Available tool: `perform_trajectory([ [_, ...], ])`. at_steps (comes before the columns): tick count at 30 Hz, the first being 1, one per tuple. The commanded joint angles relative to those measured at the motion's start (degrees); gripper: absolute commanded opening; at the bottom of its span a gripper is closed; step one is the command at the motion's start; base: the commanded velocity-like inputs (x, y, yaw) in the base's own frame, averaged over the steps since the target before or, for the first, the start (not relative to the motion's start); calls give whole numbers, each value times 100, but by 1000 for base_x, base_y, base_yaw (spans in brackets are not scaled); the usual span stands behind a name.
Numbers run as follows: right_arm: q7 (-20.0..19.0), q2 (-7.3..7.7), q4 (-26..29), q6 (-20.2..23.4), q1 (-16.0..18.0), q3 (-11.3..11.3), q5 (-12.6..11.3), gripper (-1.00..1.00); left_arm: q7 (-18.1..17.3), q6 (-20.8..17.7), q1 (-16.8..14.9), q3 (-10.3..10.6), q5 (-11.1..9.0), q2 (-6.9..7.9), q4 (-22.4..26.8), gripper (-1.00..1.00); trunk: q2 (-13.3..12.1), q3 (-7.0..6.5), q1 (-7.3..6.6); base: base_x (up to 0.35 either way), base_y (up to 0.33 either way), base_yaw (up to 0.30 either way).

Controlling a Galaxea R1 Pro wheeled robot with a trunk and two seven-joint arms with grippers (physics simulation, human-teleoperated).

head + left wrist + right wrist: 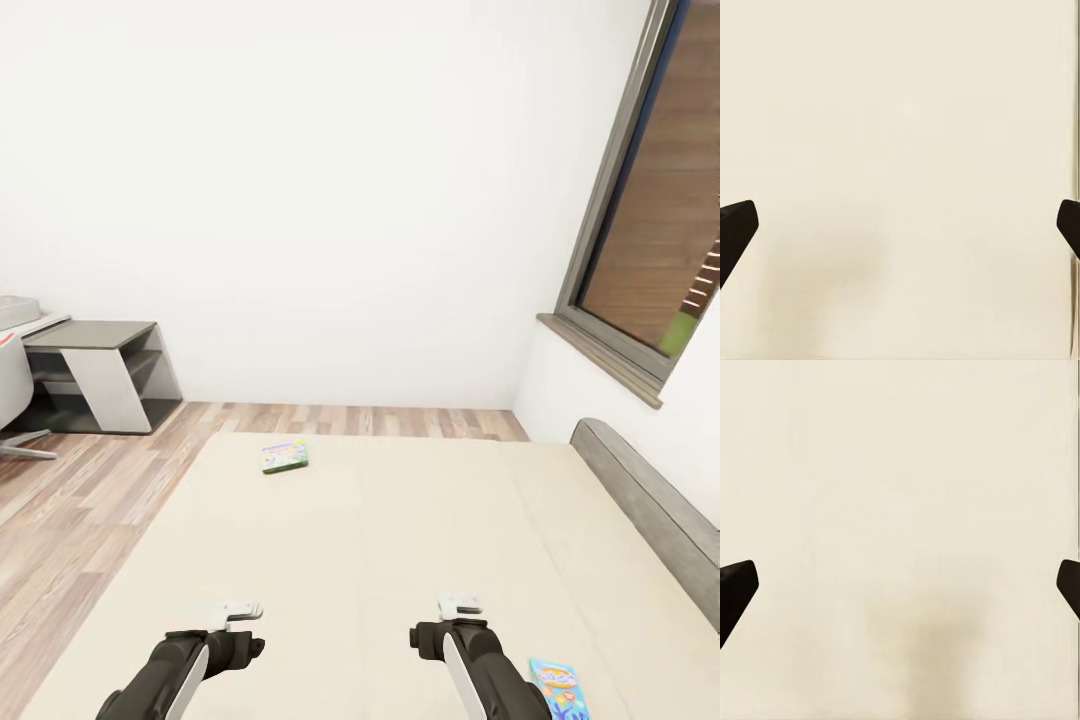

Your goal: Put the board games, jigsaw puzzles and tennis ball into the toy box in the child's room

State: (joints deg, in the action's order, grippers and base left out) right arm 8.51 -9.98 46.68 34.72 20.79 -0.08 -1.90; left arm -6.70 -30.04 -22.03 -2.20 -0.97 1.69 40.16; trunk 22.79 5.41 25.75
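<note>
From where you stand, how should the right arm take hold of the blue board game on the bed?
The blue board game lies flat on the bed, just outboard of the right gripper. Being thin and flat, it is probably best gripped across its thickness at one edge, coming in low from the near side. The fingers are wide open over bare mattress.

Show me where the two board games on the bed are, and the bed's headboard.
Green-bordered board game (pixel 285 456): head view, centre of its printed top face.
Blue board game (pixel 559 686): head view, middle of its top face, beside the right arm.
Headboard (pixel 655 510): head view, on its grey top edge.
</note>
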Motion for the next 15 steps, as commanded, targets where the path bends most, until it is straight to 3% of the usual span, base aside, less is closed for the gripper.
perform_trajectory([
  [1, 28, -2, 8, 26, 4, -1, -21, 100, -24, -37, -3, -17, -9, -2, 9, 100, 13, 13, 3, -36, -63, 0],
  [15, 28, -2, 8, 26, 4, 2, -21, 100, -24, -35, -3, -17, -9, -2, 9, 100, 13, 13, 3, -8, -40, 0],
])
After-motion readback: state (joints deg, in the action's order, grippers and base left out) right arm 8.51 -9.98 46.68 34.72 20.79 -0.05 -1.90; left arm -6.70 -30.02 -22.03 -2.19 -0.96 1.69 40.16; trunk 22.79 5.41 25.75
